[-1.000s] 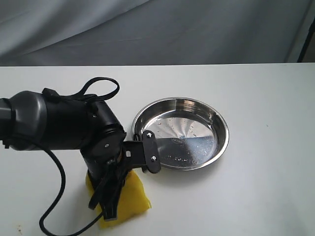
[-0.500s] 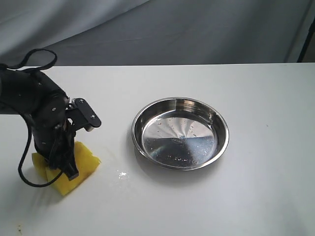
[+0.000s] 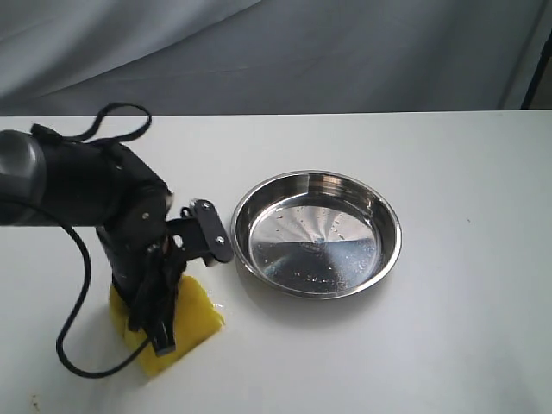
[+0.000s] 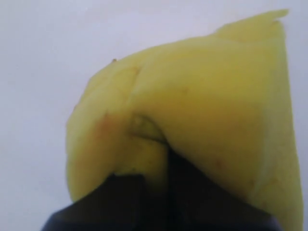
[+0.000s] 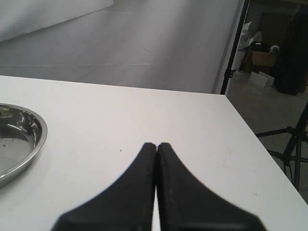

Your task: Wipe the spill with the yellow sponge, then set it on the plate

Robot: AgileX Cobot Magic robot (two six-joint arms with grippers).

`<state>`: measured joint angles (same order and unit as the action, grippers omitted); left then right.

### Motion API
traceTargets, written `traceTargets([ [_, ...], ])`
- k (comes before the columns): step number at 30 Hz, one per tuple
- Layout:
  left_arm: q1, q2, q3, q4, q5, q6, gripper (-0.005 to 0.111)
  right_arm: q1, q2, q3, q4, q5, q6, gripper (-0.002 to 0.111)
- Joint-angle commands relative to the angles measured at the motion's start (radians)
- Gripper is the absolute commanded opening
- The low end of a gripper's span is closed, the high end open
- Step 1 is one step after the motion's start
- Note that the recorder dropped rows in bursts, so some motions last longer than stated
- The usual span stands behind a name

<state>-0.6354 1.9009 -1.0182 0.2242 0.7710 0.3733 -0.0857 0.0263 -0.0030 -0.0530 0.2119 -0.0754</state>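
Observation:
The yellow sponge (image 3: 185, 323) lies pressed on the white table, left of the plate (image 3: 316, 233), a shiny steel dish. My left gripper (image 3: 159, 332) stands over the sponge, shut on it; in the left wrist view the foam (image 4: 192, 110) bulges around the dark fingers (image 4: 130, 197). The spill is hidden or out of view; a faint wet glint shows at the sponge's edge. My right gripper (image 5: 156, 144) is shut with nothing in it, off to the side, and does not show in the exterior view. The plate's rim (image 5: 41, 137) shows in the right wrist view.
The left arm's black cable (image 3: 73, 293) loops over the table beside the sponge. A grey cloth backdrop (image 3: 276, 52) hangs behind the table. The table's far corner (image 5: 224, 96) and a stand leg (image 5: 288, 144) show in the right wrist view.
The left gripper swept the sponge from near the plate far to the left, then back rightward toward the plate. The wet speckle seen half a second ago is now under or beside the sponge.

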Motion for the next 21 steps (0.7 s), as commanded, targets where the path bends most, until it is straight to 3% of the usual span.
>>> traceTargets([
  [1,-0.158,0.020,0.014,-0.123,-0.005,0.028,0.000,-0.004,-0.006,0.003,-0.007,-0.008,0.001,0.000],
  [11,-0.473,0.020,0.012,-0.139,-0.031,0.106,0.000,-0.004,-0.006,0.003,-0.007,-0.008,0.001,0.000],
  [13,-0.492,0.020,0.012,-0.139,-0.069,0.093,0.000,-0.004,-0.006,0.003,-0.007,-0.008,0.001,0.000],
  [18,-0.422,0.020,0.012,-0.052,-0.083,-0.057,0.000,-0.004,-0.006,0.003,-0.007,-0.008,0.001,0.000],
  [20,-0.330,0.020,0.012,-0.047,-0.072,-0.067,0.000,-0.004,-0.006,0.003,-0.007,-0.008,0.001,0.000],
  [21,-0.223,0.020,0.012,-0.047,-0.065,-0.065,0.000,-0.004,-0.006,0.003,-0.007,-0.008,0.001,0.000],
])
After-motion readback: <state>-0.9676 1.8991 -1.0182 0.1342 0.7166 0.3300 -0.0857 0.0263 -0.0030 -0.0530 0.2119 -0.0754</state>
